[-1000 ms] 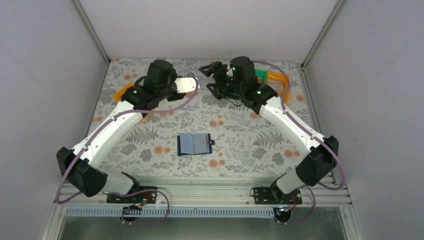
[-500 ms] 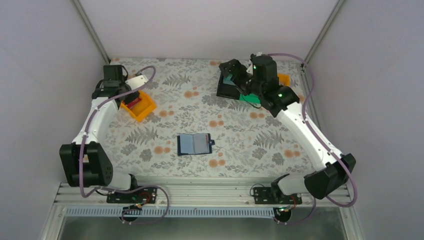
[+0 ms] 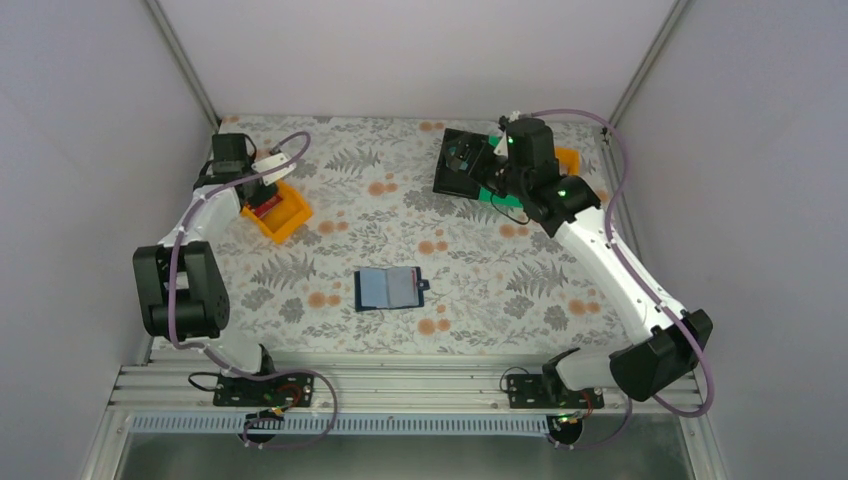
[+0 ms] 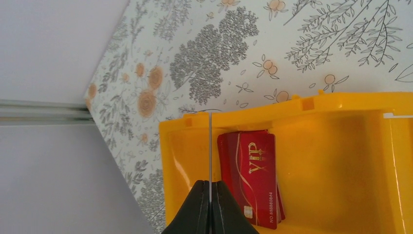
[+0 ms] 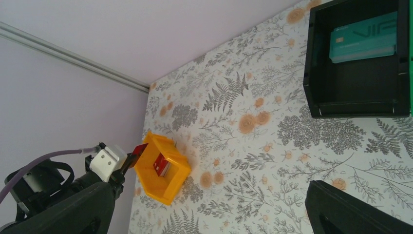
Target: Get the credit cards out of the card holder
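Note:
The navy card holder point(image 3: 390, 288) lies open on the flowered table, apart from both arms. My left gripper point(image 4: 210, 184) is shut on a red credit card point(image 4: 210, 146), seen edge-on above the orange bin point(image 4: 341, 161). A stack of red VIP cards point(image 4: 253, 175) lies in that bin. In the right wrist view the held red card point(image 5: 140, 148) shows at the bin's edge. My right gripper point(image 5: 210, 190) is open and empty, hanging near the black bin point(image 5: 358, 97), which holds teal cards point(image 5: 363, 36). From above, the left gripper point(image 3: 262, 192) is far left and the right gripper point(image 3: 465, 155) is at the back.
A green bin point(image 3: 500, 195) and a second orange bin point(image 3: 567, 158) sit beside the black bin point(image 3: 450, 180) under the right arm. The left orange bin point(image 3: 280, 215) stands close to the left wall. Grey walls close in the table on three sides.
The left arm swung from the table's middle back to the far-left orange bin, then folded its elbow in. The right arm shifted right over the black bin and its jaws opened wide.

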You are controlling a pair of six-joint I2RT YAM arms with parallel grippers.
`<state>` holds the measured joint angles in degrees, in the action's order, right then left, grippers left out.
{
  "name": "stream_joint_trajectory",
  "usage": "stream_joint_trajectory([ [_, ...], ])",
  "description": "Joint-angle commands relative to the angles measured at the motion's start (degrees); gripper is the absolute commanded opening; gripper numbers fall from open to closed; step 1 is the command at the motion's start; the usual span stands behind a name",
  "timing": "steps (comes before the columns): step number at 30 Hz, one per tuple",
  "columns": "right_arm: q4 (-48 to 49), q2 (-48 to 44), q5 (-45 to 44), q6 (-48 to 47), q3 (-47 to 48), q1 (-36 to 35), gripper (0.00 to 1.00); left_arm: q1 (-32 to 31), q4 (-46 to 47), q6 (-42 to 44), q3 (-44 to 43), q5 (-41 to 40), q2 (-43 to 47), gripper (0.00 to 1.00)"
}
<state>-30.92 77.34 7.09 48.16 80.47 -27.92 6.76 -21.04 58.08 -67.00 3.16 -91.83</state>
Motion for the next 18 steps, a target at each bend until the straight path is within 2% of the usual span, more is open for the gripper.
stream_joint_trajectory([
  [1,-0.5,-0.9,0.5,-1.9,-0.3,0.9,0.99,0.9,1.3,0.7,0.4,2.0,-2.0,0.03],
  [7,-0.3,-1.4,0.4,-1.9,-0.6,1.6,0.99,3.5,-0.3,1.1,1.6,5.1,-0.6,0.02],
  [14,0.0,0.3,2.7,-2.6,0.4,2.7,0.99,3.8,1.9,6.1,5.7,9.0,-0.8,0.02],
  [18,-1.0,1.0,3.7,-3.1,1.5,3.2,0.99,4.0,5.3,4.2,4.4,6.5,-2.7,0.02],
])
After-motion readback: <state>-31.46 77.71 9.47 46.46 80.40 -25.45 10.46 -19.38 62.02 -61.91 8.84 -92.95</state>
